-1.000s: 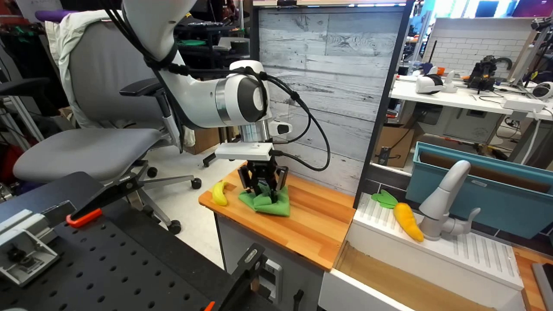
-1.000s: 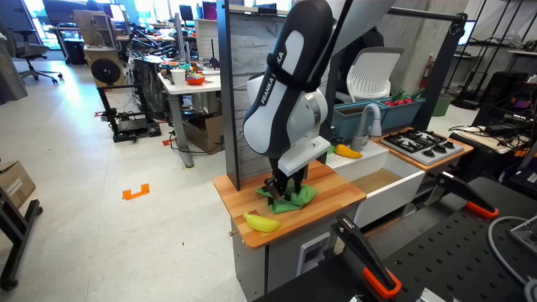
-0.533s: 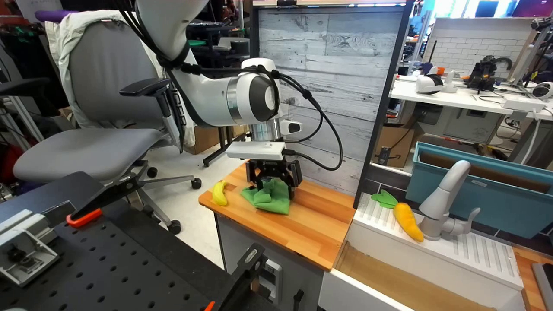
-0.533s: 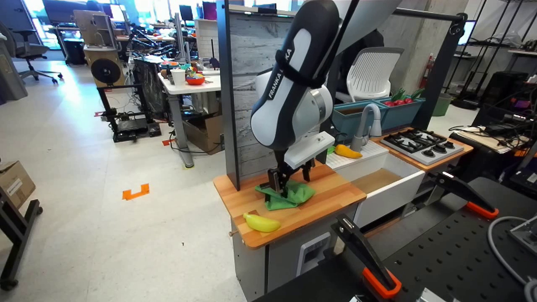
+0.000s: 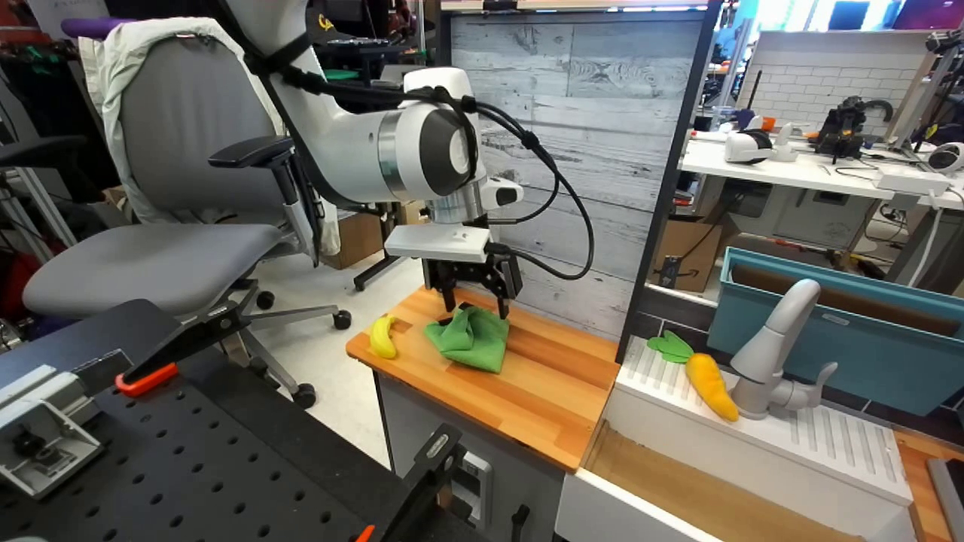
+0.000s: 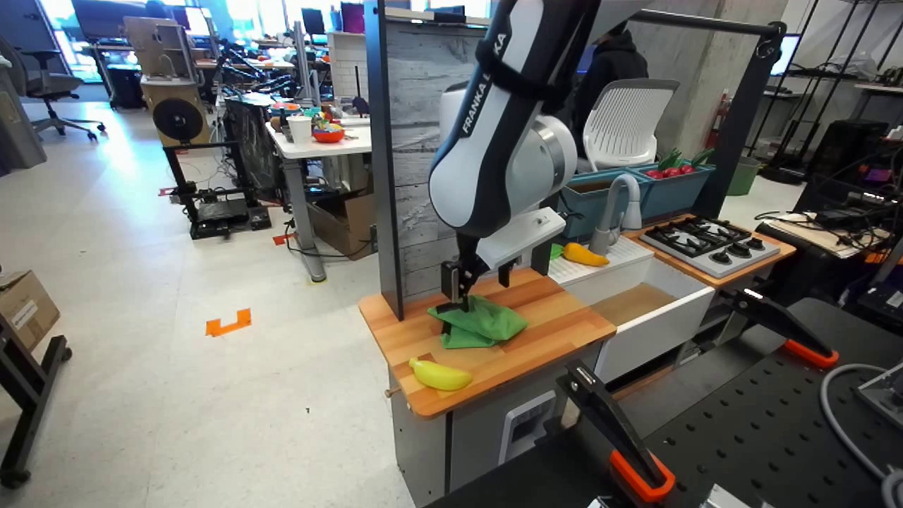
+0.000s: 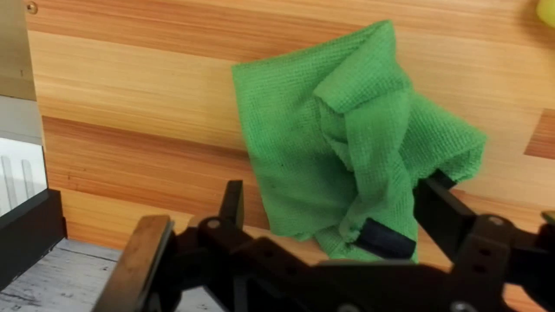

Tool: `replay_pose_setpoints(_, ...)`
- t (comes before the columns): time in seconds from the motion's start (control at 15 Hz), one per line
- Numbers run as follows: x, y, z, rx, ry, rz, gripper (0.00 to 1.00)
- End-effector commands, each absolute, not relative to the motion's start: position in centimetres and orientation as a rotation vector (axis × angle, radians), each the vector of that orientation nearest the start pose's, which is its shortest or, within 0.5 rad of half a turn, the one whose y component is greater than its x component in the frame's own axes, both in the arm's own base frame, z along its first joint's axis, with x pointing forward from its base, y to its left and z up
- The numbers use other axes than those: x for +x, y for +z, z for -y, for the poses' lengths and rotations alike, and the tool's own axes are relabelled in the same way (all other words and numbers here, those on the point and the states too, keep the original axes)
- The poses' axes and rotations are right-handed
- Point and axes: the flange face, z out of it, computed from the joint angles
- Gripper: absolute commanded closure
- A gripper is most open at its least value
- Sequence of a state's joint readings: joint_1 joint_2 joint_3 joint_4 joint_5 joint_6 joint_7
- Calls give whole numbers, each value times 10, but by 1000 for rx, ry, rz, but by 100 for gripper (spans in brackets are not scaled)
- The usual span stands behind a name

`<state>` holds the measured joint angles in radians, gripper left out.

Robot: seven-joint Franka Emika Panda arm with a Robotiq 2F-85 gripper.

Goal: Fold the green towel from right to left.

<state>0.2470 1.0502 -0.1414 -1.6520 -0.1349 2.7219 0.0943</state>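
The green towel lies crumpled on the wooden counter, its folds bunched into a raised ridge near the middle. From above, in the wrist view, the towel shows one flatter side and a folded-over part, with a black patch at its lower edge. My gripper is open over the towel's back part, fingers pointing down and spread wide. No cloth is pinched between the fingers; in the wrist view one fingertip overlaps the towel's edge, and whether it touches I cannot tell. The gripper also shows in an exterior view.
A yellow toy banana lies near the counter's corner, beside the towel. An upright wood-look panel stands along the counter's back. Past the counter's end are a sink, a grey faucet and an orange toy vegetable.
The fingers, close together in the towel a second ago, have spread apart and let go of it. The gripper has since risen off the cloth, which stays bunched on the counter.
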Motion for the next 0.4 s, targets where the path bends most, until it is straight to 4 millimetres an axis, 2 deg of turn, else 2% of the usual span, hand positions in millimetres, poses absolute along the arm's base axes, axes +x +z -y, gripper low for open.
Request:
replay_pose_setpoints(0.0, 609, 45, -71, -3237, -137, 326, 0)
replay_pose_setpoints(0.07, 630, 21, -76, -3276, -114, 326, 0)
replay_pose_setpoints(0.33, 616, 38, -71, -3259, -117, 307, 0)
